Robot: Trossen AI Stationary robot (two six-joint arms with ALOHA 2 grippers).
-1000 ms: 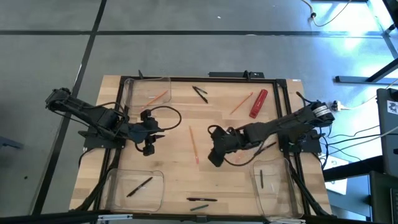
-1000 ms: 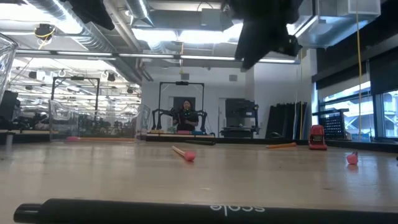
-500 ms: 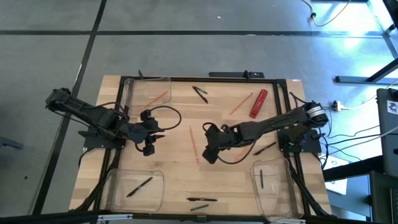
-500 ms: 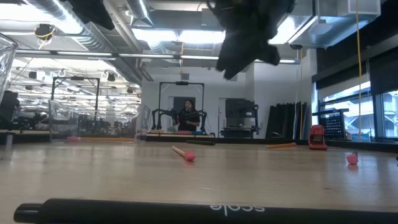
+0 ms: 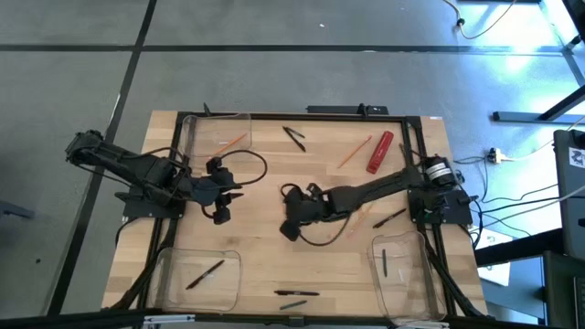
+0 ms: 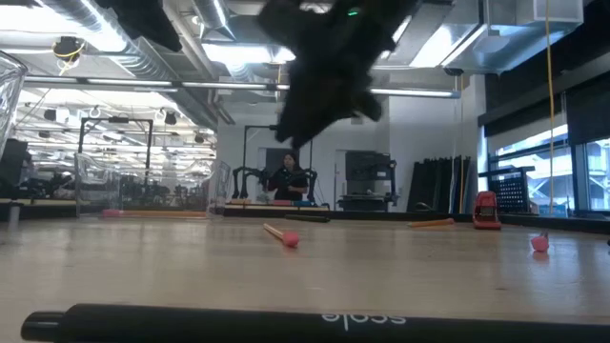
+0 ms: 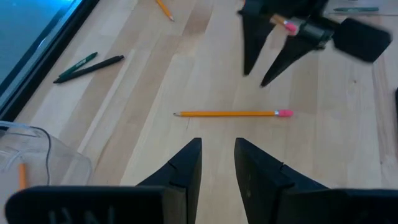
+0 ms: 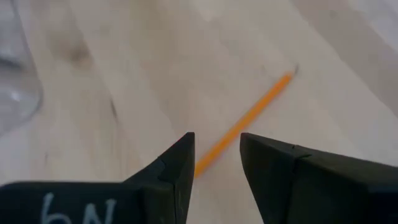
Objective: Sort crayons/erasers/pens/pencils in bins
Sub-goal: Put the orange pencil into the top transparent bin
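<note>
Target pencil point(image 5: 284, 212) lies flat mid-table, thin orange wood with a pink eraser tip. Right gripper point(image 5: 291, 224) hangs over it, fingers parted and empty. Left gripper point(image 5: 222, 199) waits nearby, also parted and empty. Clear rounded bins point(image 5: 197, 280) hold one pencil and two pens point(image 5: 206, 273). Several sticks and the red cylinder point(image 5: 380, 152) are still unsorted, so most is left.

Right gripper point(image 8: 216, 163) over bare wooden table point(image 8: 124, 74), fingers parted, nothing between them. Orange pencil point(image 8: 245, 119) lies diagonally on table, near end passing under the finger gap. Clear bin point(image 8: 15, 81) edge beside table.
</note>
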